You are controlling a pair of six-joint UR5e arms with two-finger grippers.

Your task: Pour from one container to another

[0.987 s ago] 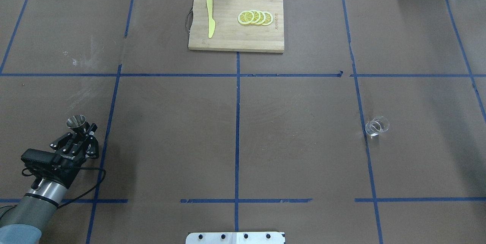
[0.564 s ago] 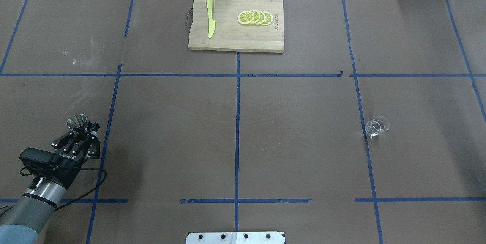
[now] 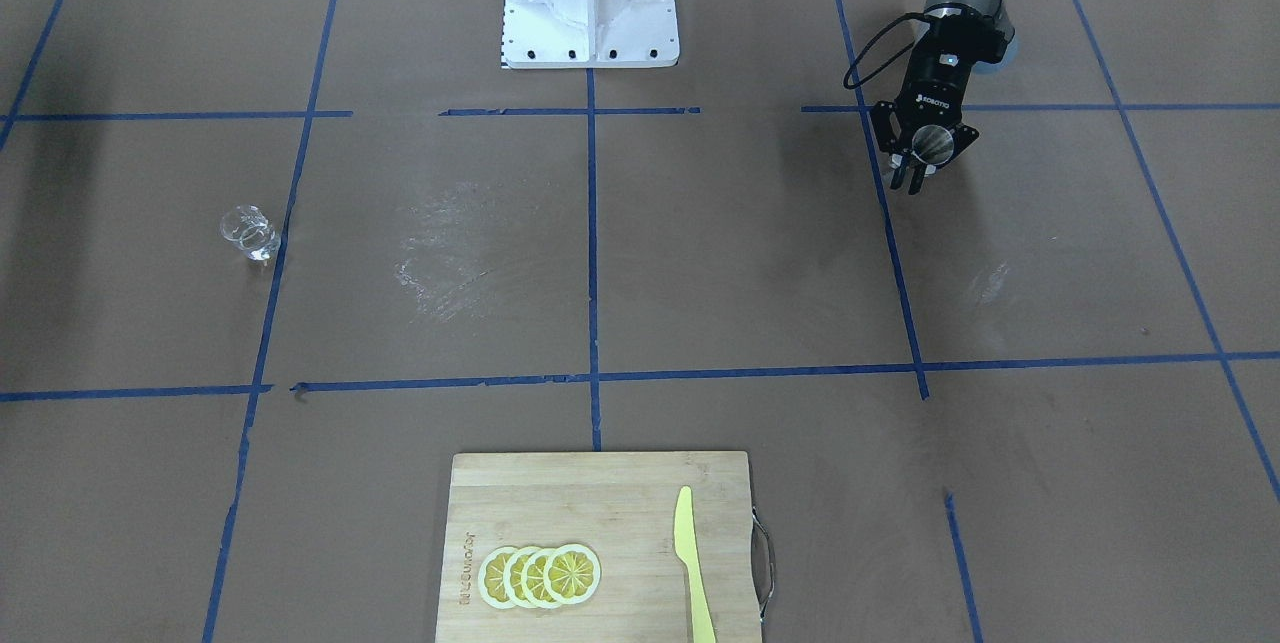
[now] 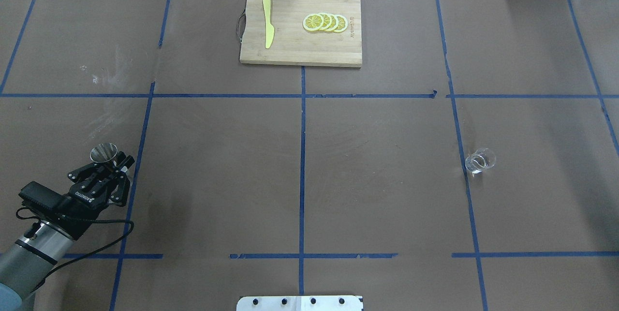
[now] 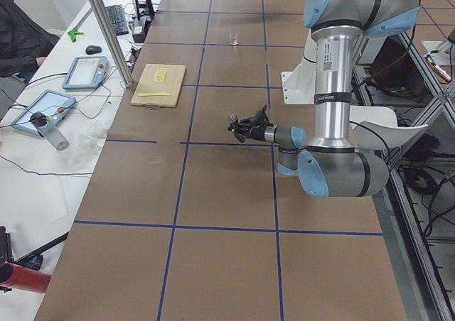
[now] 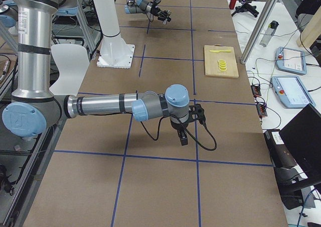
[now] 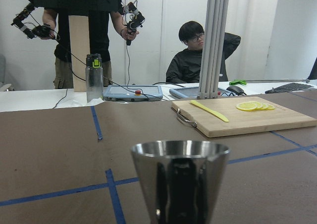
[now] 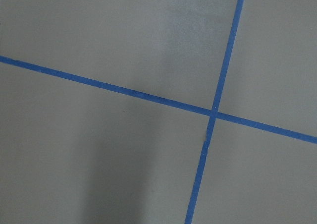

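Note:
My left gripper (image 4: 112,162) is shut on the waist of the metal jigger (image 4: 104,152), the other container, and holds it upright just above the table at the near left. The front view shows the same jigger (image 3: 933,141) between the black fingers (image 3: 913,175). Its shiny upper cone (image 7: 180,182) fills the bottom of the left wrist view. The clear glass cup (image 4: 479,160), the one container, stands alone on the right half, also as the cup (image 3: 247,231) in the front view. My right gripper (image 6: 183,135) shows only in the right side view; it is empty, but I cannot tell whether it is open or closed.
A wooden cutting board (image 4: 300,54) with a yellow knife (image 4: 267,22) and lemon slices (image 4: 325,22) lies at the far middle. Blue tape lines grid the brown table. People, tablets and a bottle (image 7: 93,78) are beyond the far edge.
The left gripper has shifted slightly forward and right with the jigger, which now looks a little higher. The glass cup has not moved.

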